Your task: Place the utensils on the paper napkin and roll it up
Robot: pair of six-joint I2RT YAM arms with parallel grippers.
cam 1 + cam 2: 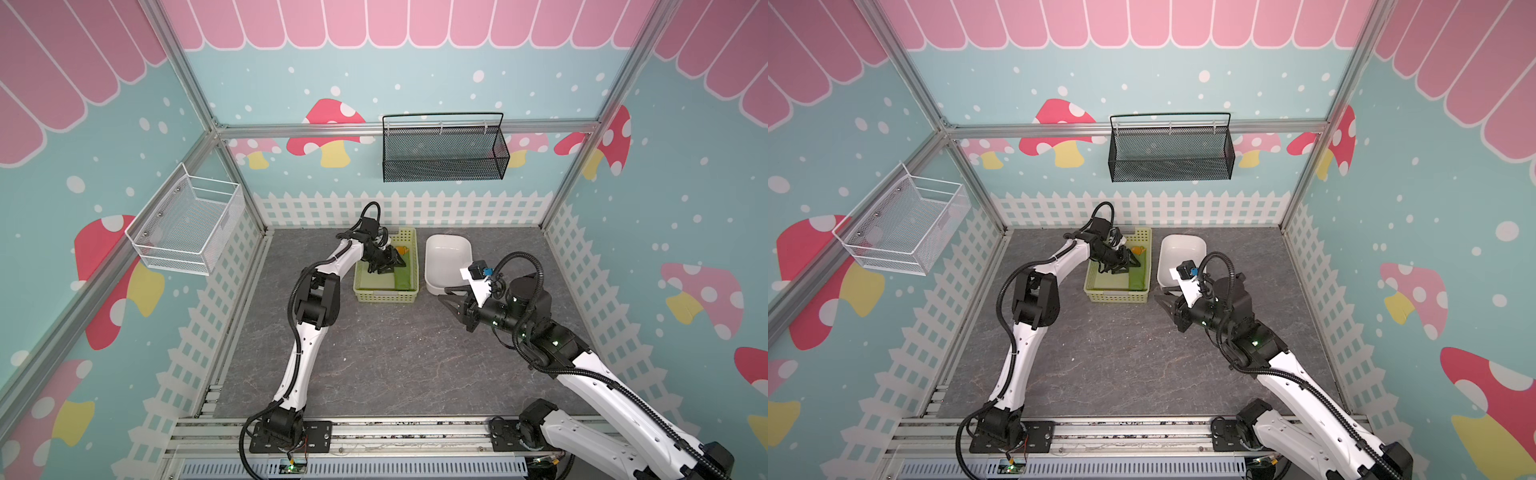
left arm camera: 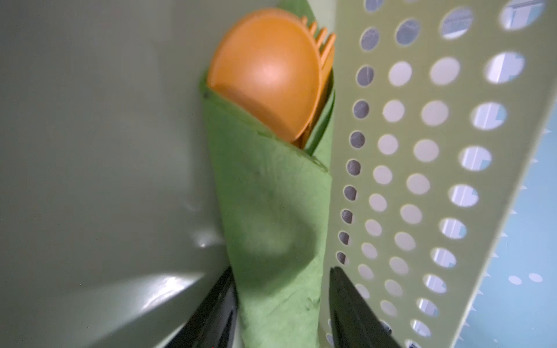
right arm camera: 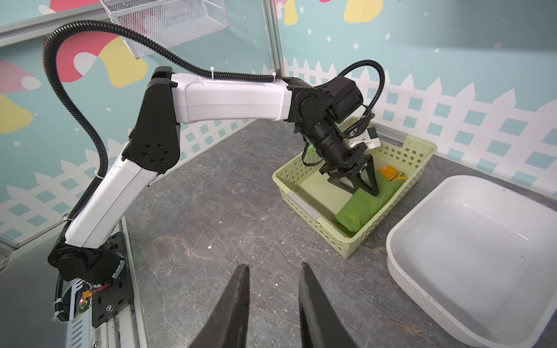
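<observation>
Rolled paper napkin [image 2: 271,211], spoon [image 2: 265,72] peeking out, lies against the basket [image 2: 422,150] wall (likely so it cannot unroll); left gripper [image 2: 280,269] jaws straddle it, parted, not gripping; right gripper [image 3: 274,265] jaws half-open, empty.

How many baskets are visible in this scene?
3. A white wire basket hangs on the left wall, a black mesh basket on the back wall, and a yellow-green plastic basket stands on the table, holding the rolled napkin.

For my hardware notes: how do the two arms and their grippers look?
The left arm and right arm have white shells, black joints and ribbed black cable hoses. The left gripper and right gripper each carry two black, tapered fingers.
</observation>
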